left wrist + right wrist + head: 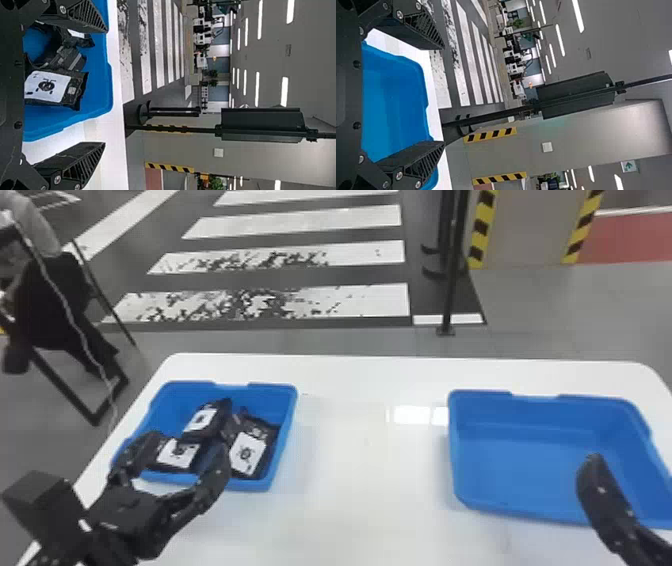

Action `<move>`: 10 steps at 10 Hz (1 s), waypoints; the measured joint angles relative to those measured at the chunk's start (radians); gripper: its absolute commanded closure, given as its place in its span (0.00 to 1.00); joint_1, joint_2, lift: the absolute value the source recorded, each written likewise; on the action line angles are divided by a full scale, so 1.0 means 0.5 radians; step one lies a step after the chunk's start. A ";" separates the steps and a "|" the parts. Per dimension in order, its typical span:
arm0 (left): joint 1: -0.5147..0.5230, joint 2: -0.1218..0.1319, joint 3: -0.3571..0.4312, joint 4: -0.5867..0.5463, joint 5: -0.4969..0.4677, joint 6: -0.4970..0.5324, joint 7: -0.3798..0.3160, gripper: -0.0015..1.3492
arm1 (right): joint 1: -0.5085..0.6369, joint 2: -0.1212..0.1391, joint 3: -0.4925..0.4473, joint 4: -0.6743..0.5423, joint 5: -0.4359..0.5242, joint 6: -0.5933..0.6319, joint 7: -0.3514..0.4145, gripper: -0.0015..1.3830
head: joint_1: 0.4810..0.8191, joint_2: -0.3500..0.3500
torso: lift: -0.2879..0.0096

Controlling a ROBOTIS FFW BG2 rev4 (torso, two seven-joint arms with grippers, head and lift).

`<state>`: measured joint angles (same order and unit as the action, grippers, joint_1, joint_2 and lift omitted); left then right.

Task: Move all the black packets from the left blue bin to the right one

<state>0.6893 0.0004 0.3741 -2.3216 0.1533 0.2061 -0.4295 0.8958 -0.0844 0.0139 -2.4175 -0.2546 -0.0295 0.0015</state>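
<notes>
Head view, nearest the robot: the left gripper (186, 445) hangs at the near side of the left bin (250, 485), fingers spread wide, with a packet visible between them yet nothing clasped. That spread looks meant to straddle one packet and leave its neighbours alone. Over to the right, the right gripper (443, 95) is also wide open and holds nothing; in the head view one of its fingers reaches over the near right part of the right bin (515, 470), probably waiting its turn.

Both bins sit on the white desk (370, 500), set well apart, likely so each arm has its own side to work. At least three black packets lie in the left bin. One, near and left (177, 454), is lying with its white label up; another, near and right (247, 453), slants beside it. A third (202, 420), farther back, is tilted and seems propped on the others, so it could slide if they are nudged. More may be tucked underneath; I can't tell. The right bin shows its bare blue floor, no packet on it that I can see, so the moving itself seems all still to do.

Past the far edge of the desk come white floor stripes (350, 302), a dark post (451, 275) and a pillar with yellow-and-black edging (530, 230).
</notes>
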 measured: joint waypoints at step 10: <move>-0.705 0.219 0.047 0.470 0.132 1.089 -0.025 0.17 | 0.000 0.000 0.004 0.019 -0.041 0.025 0.015 0.15 | 0.63 0.77 | 0.48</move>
<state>0.3368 0.1097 0.3978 -2.0868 0.2193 0.7505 -0.4418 0.8957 -0.0844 0.0159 -2.4082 -0.2750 -0.0170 0.0088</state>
